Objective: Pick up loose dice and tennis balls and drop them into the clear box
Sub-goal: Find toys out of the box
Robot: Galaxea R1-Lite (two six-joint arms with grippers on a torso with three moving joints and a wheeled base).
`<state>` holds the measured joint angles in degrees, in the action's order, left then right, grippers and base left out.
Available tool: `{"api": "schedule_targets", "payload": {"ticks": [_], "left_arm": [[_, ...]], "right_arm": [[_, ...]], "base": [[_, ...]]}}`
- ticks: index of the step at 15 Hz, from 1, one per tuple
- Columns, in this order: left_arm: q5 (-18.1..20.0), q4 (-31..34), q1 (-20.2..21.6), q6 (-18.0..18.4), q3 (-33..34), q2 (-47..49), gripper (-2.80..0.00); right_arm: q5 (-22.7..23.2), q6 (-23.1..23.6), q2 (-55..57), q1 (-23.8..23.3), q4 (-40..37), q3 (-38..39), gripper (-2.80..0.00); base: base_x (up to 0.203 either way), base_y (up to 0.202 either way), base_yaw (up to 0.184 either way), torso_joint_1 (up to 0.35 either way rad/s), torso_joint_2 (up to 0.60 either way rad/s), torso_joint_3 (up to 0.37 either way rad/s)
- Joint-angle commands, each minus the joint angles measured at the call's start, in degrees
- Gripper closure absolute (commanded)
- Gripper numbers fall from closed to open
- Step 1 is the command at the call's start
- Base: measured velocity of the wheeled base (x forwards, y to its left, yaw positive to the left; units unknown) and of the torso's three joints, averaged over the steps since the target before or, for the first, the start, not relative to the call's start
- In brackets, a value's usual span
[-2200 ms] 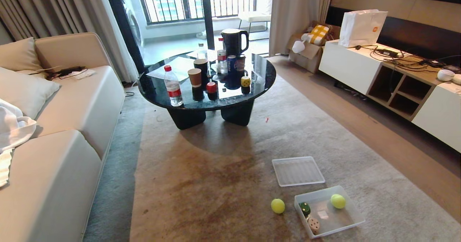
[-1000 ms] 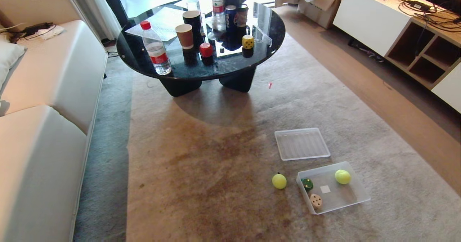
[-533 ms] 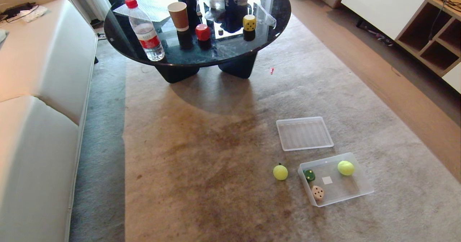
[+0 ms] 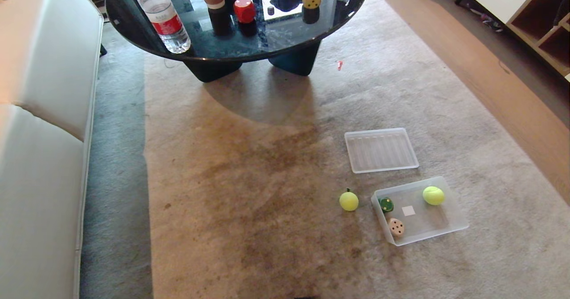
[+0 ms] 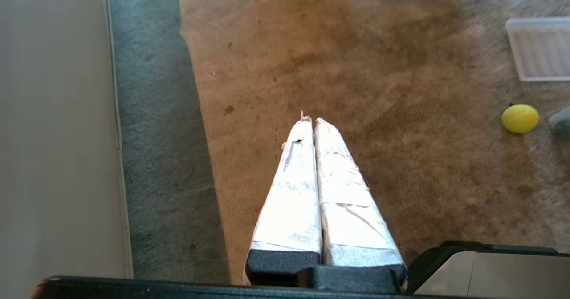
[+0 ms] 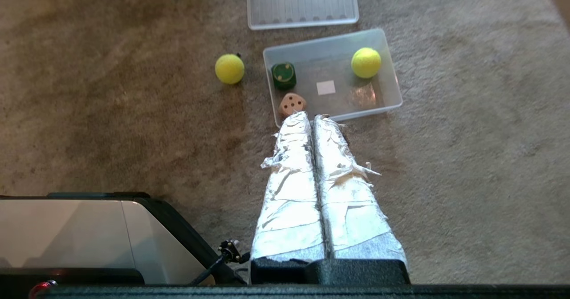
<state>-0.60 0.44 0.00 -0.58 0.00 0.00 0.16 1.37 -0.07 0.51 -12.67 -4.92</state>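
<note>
The clear box (image 4: pixel 449 228) sits lower right, holding one tennis ball (image 4: pixel 433 195); both the left gripper (image 5: pixel 310 122) and the right gripper (image 6: pixel 310 117) have fingers pressed together, empty.

Frosted plastic clear box (image 4: pixel 449 228); fuzzy tennis balls (image 4: pixel 348 201); matt carpet (image 4: pixel 249 192).

Head cam high; wrists floorward, rug (image 4: pixel 267 192) shared

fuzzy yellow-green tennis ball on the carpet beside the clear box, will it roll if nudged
Probably: the fuzzy yellow-green tennis ball is round and lies loose on the grey-brown carpet, though the pile would likely slow it. Its felt should grip well. It looks apart from the clear plastic box, so nothing blocks it.
</note>
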Motion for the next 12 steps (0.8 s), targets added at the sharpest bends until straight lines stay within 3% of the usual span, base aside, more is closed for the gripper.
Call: {"api": "schedule_targets", "payload": {"ticks": [1, 12], "left_arm": [[0.0, 0.0, 0.0, 0.0, 0.0, 0.0, 0.00], [0.0, 0.0, 0.0, 0.0, 0.1, 0.0, 0.00]], "right_arm": [[0.0, 0.0, 0.0, 0.1, -0.1, 0.0, 0.00], [0.0, 0.0, 0.0, 0.0, -0.1, 0.0, 0.00]], "base": [[0.000, 0.000, 0.000, -0.002, 0.01, -0.190], [0.000, 0.000, 0.000, 0.003, 0.00, -0.196]]}}
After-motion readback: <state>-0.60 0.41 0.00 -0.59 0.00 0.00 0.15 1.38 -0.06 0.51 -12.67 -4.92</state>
